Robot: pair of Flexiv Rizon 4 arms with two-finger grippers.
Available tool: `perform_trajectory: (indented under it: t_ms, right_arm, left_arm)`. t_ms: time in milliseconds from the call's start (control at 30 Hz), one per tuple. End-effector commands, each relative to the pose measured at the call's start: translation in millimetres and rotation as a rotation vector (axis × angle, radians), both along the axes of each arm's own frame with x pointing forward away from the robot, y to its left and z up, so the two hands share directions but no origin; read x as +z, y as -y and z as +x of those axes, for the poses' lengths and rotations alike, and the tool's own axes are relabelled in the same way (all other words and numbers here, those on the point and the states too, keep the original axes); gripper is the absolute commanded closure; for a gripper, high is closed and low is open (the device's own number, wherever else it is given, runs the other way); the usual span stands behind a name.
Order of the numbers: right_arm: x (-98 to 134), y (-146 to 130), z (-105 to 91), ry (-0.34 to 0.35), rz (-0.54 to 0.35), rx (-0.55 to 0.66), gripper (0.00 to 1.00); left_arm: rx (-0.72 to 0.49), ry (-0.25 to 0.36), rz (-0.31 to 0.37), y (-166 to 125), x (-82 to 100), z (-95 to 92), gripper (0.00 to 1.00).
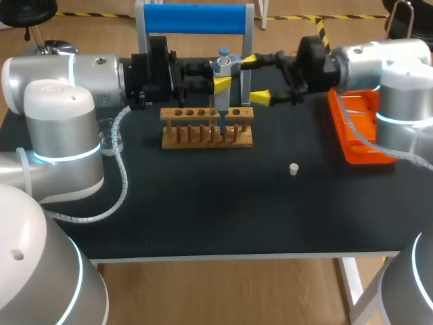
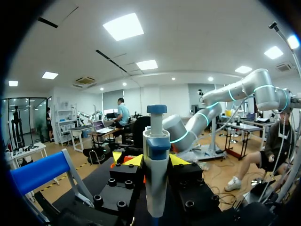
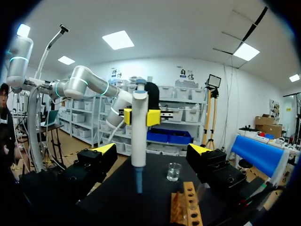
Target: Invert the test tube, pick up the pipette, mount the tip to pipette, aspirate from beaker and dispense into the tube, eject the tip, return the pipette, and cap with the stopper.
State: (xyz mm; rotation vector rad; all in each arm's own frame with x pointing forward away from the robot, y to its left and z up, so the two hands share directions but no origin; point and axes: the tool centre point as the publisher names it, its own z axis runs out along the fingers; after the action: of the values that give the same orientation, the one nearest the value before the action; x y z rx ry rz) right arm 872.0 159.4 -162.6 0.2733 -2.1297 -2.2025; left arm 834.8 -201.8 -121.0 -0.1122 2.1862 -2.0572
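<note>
A black worktop (image 1: 223, 217) carries everything here. The silver left arm (image 1: 74, 74) comes in along the far side and the silver right arm (image 1: 379, 57) comes in from the opposite side, so their grippers face each other above the rack.

At the far edge stands a blue padded bar on a grey frame (image 1: 193, 19). An orange plastic tray (image 1: 342, 135) lies under the right arm, well apart from the rack. A wooden test tube rack with a row of holes (image 1: 203, 140) sits in the far middle of the worktop.

The left gripper (image 1: 220, 76) is clamped on the white pipette with a blue plunger cap (image 1: 222, 95), one yellow tip on each side of its body. The pipette hangs upright, and its blue lower end points down at the rack's holes. From the head view I cannot tell whether it enters a tube. No tube in the rack shows clearly enough to place.

The right gripper (image 1: 255, 78) is spread wide and holds nothing. The pipette is just ahead of its tips.

A small clear glass beaker (image 3: 173, 172) stands on the worktop beyond the pipette in the right wrist view, near the left arm. A small white stopper (image 1: 293, 168) lies alone on the worktop, nearer than the rack and apart from it.
</note>
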Motion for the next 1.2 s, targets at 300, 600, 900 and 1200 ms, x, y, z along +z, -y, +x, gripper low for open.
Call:
perform_trajectory:
  t_ms: [300,600,900,1200]
  right_arm:
    - [7,18,71.3,-0.035,-0.145,-0.095,0.0]
    - [-1,4,124.2,-0.036,-0.259,-0.202,0.0]
    - [-12,-6,163.0,-0.056,-0.342,-0.319,0.0]
    - [-9,-17,178.3,-0.061,-0.359,-0.355,0.0]
  left_arm:
    - [0.004,0.001,-0.001,1,0.2,-0.8,1.0]
    - [0.004,0.001,-0.001,1,0.2,-0.8,1.0]
    - [0.004,0.001,-0.001,1,0.2,-0.8,1.0]
    - [0.004,0.001,-0.001,1,0.2,-0.8,1.0]
